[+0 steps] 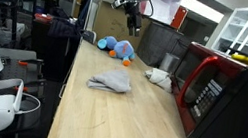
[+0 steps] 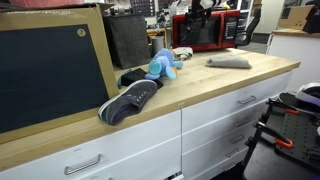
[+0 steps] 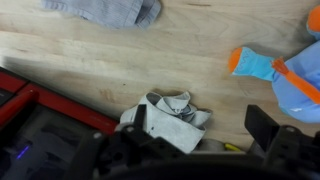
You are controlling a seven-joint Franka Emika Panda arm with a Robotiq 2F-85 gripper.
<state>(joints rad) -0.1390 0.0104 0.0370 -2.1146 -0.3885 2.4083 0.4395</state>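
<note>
Light wooden counter (image 2: 240, 76), white drawers (image 2: 218, 120) (metal handles), cardboard box with a dark side, red microwave (image 1: 206, 93)

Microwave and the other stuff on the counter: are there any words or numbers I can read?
No text here can be read.
On the microwave, the button panel has marks too small and blurred to read.
The shoe, blue plush toy and white cloth show no lettering.
</note>
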